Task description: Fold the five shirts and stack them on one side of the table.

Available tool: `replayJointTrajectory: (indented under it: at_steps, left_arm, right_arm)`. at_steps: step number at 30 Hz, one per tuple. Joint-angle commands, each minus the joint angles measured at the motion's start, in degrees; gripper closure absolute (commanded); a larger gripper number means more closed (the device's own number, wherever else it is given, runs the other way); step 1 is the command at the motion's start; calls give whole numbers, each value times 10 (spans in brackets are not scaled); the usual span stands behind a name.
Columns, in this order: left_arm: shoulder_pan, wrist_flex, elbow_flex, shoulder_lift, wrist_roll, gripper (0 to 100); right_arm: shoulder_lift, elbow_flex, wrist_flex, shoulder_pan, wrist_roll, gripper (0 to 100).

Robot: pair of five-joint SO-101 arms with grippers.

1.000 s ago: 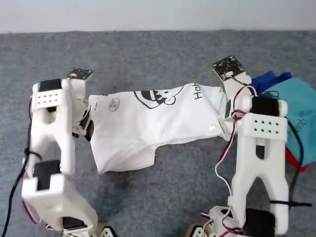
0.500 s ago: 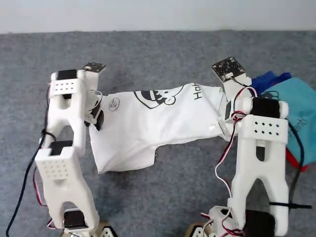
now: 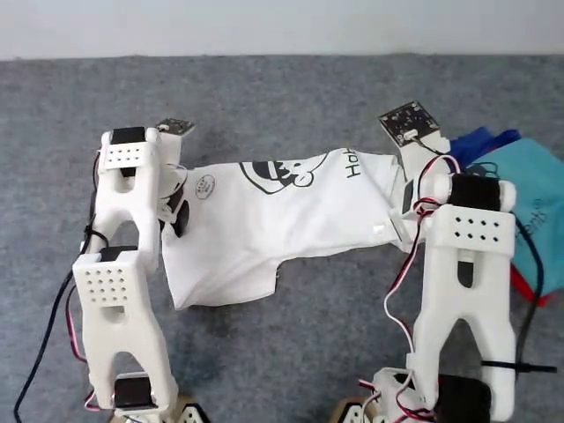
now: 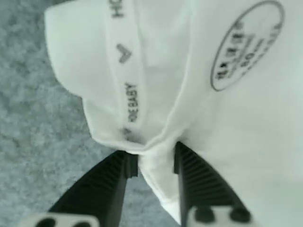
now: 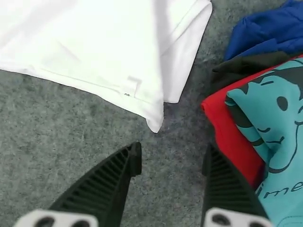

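Observation:
A white shirt (image 3: 273,220) with a black print lies half folded across the middle of the grey table. My left gripper (image 4: 154,163) is closing on a bunched fold of the white shirt (image 4: 199,71) at its collar end; in the high view the left gripper (image 3: 174,207) sits at the shirt's left edge. My right gripper (image 5: 170,163) hangs open over bare table just off a corner of the white shirt (image 5: 109,42). Beside it lie the stacked shirts: teal (image 5: 270,118), red (image 5: 232,132), blue (image 5: 270,28). The same pile shows as the teal shirt (image 3: 529,203) at the table's right edge.
The table (image 3: 291,106) is covered in grey carpet, with free room behind and in front of the white shirt. A pale wall runs along the far edge. Loose cables (image 3: 401,282) trail from the right arm.
The left arm has swung in from the left to the white shirt's left edge. The right arm and the shirts have kept still.

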Motion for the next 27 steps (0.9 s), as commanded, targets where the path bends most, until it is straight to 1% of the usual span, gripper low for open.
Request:
replayJointTrajectory:
  at_steps: [1, 5, 9, 13, 20, 24, 27]
  left_arm:
    - [25, 2, -6, 11, -3, 989]
    - [47, 6, -7, 4, -2, 988]
    - [26, 68, -62, 5, -2, 988]
    - [-39, 73, -104, 4, -2, 989]
    - [-157, 73, -109, 4, -9, 989]
    - [-205, 73, -108, 4, -30, 989]
    - [-212, 73, -104, 5, -30, 988]
  right_arm:
    - [-28, -2, 6, -7, 3, 783]
    - [-28, -1, 12, -7, 3, 783]
    - [-28, 0, 22, -7, 2, 783]
    - [-29, 27, 16, -7, 2, 783]
    - [-29, 51, 16, -7, 2, 783]
    - [-29, 51, 13, -7, 2, 783]
    - [-28, 61, -16, -7, 0, 780]
